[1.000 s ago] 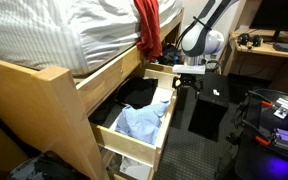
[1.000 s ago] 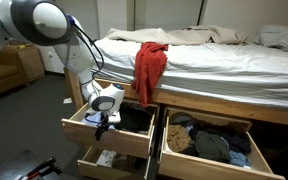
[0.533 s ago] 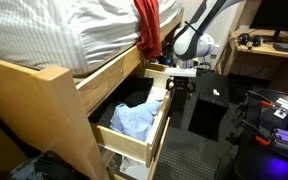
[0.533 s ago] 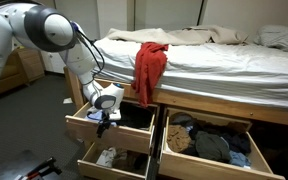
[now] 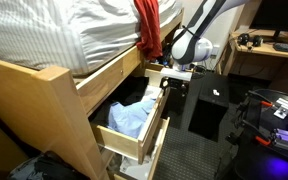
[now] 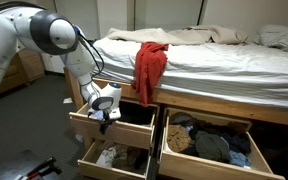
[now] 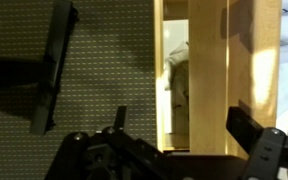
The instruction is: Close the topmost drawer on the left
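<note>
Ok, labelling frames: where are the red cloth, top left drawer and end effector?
Red cloth (image 6: 149, 62): in an exterior view, mid-fabric.
Top left drawer (image 6: 111, 138): in an exterior view, front panel.
End effector (image 6: 105, 118): in an exterior view, between fingertips.

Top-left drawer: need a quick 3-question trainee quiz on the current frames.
1. True or false: the top-left drawer is fully shut.
2. What hangs over the edge of the bed above the drawers? A) a red cloth B) a blue towel C) a black bag
3. Fill in: in an exterior view, ____ drawers stand open.

Key:
1. False. It is partly out, with the gripper at its front panel.
2. A.
3. Three: the top-left drawer, the lower-left drawer and the right drawer.
</note>
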You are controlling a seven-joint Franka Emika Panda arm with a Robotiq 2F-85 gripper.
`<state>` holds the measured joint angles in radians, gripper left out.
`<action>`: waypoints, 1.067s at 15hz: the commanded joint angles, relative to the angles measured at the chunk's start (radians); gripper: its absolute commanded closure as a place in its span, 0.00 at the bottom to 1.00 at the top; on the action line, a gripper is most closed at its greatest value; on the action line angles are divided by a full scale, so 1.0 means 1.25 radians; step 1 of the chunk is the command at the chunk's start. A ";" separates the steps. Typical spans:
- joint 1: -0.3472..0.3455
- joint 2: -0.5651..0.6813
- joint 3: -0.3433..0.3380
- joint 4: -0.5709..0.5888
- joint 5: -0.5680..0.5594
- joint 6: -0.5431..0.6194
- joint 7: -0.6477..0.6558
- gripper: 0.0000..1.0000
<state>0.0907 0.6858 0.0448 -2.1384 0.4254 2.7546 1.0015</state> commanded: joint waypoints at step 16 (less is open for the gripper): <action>0.049 0.200 0.037 0.188 0.015 0.410 -0.027 0.00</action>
<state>0.1526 0.9364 0.0885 -1.9061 0.4233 3.2678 0.9895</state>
